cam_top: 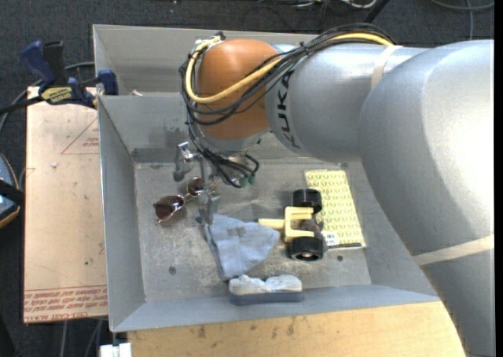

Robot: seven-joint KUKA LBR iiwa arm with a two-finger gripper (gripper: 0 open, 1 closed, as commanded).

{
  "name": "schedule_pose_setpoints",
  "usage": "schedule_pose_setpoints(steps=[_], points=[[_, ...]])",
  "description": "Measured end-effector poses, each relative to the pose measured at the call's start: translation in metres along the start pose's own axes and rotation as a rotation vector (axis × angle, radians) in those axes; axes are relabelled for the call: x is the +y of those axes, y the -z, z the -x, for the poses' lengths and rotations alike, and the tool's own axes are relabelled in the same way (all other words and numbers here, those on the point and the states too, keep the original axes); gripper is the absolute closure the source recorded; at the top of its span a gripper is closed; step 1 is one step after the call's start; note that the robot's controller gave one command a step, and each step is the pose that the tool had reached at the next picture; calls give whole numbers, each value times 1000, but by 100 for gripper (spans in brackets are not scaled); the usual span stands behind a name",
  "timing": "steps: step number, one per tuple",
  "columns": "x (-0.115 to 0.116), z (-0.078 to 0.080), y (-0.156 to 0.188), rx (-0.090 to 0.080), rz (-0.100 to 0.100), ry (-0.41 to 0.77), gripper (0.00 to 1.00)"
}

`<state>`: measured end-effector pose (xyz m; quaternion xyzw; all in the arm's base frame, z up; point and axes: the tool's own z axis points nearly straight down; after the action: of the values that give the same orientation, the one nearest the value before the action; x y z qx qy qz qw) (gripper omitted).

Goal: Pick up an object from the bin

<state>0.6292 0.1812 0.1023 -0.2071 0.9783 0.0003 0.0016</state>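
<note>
Yellow toy car (302, 224) touching patterned yellow card (341, 200).

Big silver-grey arm (424, 135), thick smooth rounded links with a pale seam band across the largest one, black KUKA lettering (284, 115) running up the side by the wrist. Glossy orange cover (236, 88), dome-shaped, caps the wrist; cables (338, 34), one yellow and several black, run along the link and loop over and around the dome. Below it the claw (200, 182): small bare-metal parts, thin dark wires, a green spot.
</note>
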Motion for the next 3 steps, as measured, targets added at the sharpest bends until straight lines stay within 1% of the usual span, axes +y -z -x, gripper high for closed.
schedule_pose_setpoints(steps=[1,3], points=[[17,9,-28,-7,2,224,100],[17,8,-26,-5,2,224,100]])
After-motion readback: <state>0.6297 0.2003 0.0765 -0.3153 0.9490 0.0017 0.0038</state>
